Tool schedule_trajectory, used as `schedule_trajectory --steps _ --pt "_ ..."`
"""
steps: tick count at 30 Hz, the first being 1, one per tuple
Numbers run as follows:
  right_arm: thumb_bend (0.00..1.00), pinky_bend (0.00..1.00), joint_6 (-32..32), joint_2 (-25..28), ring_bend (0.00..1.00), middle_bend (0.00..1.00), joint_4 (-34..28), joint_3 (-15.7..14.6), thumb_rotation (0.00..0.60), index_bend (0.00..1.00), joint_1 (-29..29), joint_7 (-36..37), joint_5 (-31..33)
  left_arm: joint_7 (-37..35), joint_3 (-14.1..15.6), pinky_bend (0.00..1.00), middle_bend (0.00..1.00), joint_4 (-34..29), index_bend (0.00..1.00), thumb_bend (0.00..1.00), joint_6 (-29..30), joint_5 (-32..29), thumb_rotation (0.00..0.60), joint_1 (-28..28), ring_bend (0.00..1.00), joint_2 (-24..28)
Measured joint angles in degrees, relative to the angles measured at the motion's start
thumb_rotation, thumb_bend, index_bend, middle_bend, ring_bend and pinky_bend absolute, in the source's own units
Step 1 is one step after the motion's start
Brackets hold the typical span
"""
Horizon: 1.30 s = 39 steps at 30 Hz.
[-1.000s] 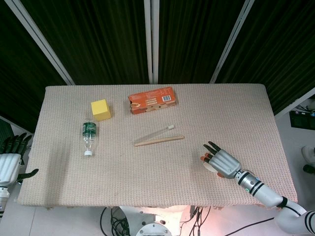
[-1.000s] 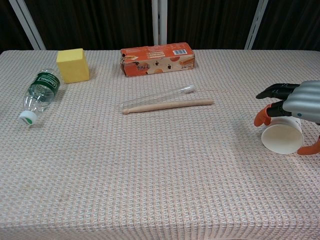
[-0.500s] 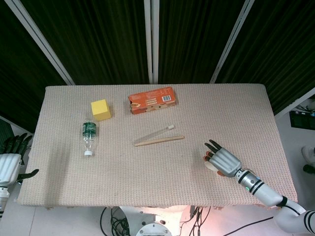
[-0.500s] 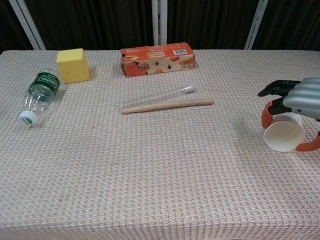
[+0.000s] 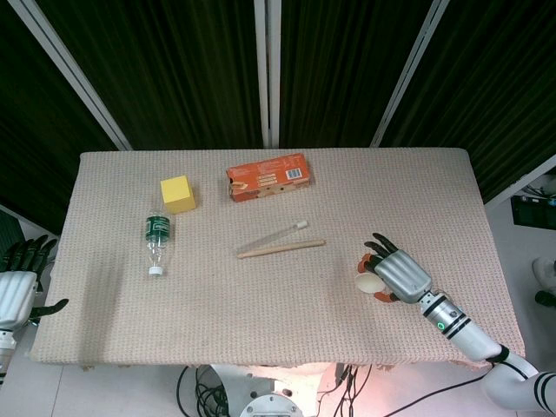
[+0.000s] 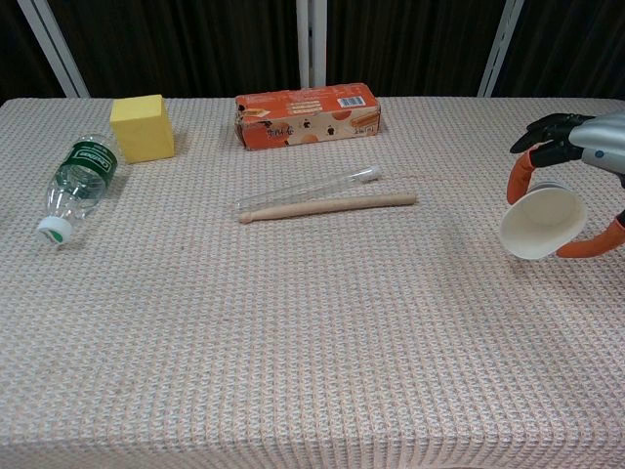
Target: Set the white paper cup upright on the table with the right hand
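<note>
Change: since a second ago the right hand has lifted the white paper cup off the knitted beige tablecloth and tipped its mouth further toward the camera and down-left; nothing else has shifted.
Right hand: fingers wrapped round the cup's wall, thumb underneath, grasping it.
Left hand: the left hand hangs off the table's left edge; its fingers are open and spread.
Cup position: in the air at the right side of the table, well apart from the wooden stick and the clear tube.
Cup axis: long axis tilted, open rim facing the chest camera and slightly down, base hidden in the palm.
Step in hand: likely rotating the cup so the base points down.
Doing it well: roll the wrist until the rim faces up, lower until the base sits flat on the cloth, then loosen the fingers without squeezing the thin wall.
Others: yellow foam cube, orange carton, lying plastic bottle.
</note>
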Motion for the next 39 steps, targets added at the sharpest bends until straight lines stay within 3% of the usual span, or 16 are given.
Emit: schedule_trajectory --steps 7,13,17,23,29,39 --pt "0.12 0.00 4.25 -2.56 0.13 0.54 2.93 1.55 0.600 0.53 -1.44 24.95 1.96 0.00 -0.06 0.00 0.00 0.12 0.00 0.03 -0.29 -0.26 0.600 -0.11 0.00 -0.07" --pt "0.12 0.00 4.75 -5.44 0.12 0.54 7.62 1.51 0.600 0.53 -2.31 53.15 3.28 -0.25 -0.02 0.00 0.00 0.29 0.00 0.03 -1.16 -0.49 0.600 -0.44 0.00 -0.13" --pt "0.12 0.00 4.23 -8.05 0.12 0.54 13.38 0.50 0.600 0.53 -2.61 72.93 3.19 -0.11 0.16 0.00 0.00 0.43 0.00 0.03 -1.41 -0.34 0.600 -0.60 0.00 -0.31" --pt "0.13 0.00 3.12 -12.36 0.12 0.54 23.47 -1.85 0.600 0.53 -2.86 92.56 2.25 0.23 0.03 0.00 0.00 0.30 0.00 0.03 -1.72 -0.76 0.600 -0.73 0.00 -0.33" --pt "0.13 0.00 1.87 -16.34 0.11 0.54 30.68 -3.73 0.600 0.53 -2.91 96.22 1.41 0.11 0.02 0.00 0.00 0.39 0.00 0.03 -1.75 -0.83 0.600 -0.75 0.00 -0.38" --pt "0.13 0.00 0.73 -16.84 0.08 0.51 30.14 -3.50 0.600 0.52 -3.01 91.28 2.36 -1.17 0.17 0.00 0.00 0.61 0.00 0.03 -2.02 -0.60 0.600 -0.86 0.00 -0.09"
